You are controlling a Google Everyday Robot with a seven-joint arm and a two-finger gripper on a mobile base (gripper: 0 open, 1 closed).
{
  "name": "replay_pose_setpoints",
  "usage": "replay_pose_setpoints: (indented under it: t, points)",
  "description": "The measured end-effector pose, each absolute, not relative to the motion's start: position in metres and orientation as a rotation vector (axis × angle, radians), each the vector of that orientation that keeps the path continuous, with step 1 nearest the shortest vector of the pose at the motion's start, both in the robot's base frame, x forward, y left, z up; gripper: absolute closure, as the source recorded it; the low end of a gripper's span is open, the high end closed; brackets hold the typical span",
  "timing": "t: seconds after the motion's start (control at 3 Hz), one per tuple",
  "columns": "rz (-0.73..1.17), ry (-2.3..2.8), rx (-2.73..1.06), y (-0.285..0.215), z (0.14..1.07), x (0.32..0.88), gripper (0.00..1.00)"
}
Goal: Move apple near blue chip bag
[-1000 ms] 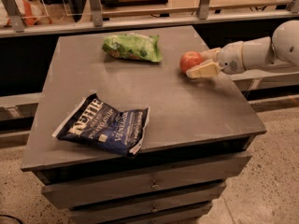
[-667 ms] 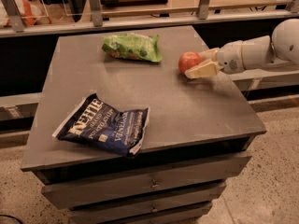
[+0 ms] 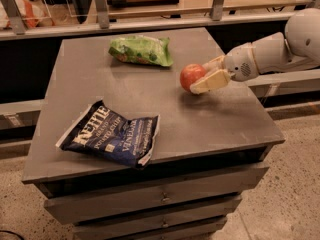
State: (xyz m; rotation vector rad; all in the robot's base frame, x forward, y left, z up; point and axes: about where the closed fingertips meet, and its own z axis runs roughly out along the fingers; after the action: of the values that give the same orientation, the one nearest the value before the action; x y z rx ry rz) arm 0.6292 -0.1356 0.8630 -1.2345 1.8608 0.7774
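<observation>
Grey table [image 3: 225,129] w/ drawers below carries two bags. The blue chip bag [image 3: 110,139] lies flat at the near left, its near corner right at the front edge, and a green bag [image 3: 141,50] lies at the far side, approx. centre. The gripper [image 3: 200,77] is over the right part of the top, fingers clamped around the apple [image 3: 190,76], w/ a shadow on the surface just beneath; can't tell if the apple touches the top.
</observation>
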Motion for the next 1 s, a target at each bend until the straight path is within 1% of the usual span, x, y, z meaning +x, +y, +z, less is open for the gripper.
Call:
replay_pose_setpoints:
  t: [0.33,0.67,1.0]
  points:
    - [0.830,1.858,-1.323,-0.107,0.855,0.596,1.00]
    - [0.828,1.865,-1.323,-0.106,0.857,0.596,1.00]
    - [0.873,1.820,-1.350,-0.088,0.860,0.592,1.00]
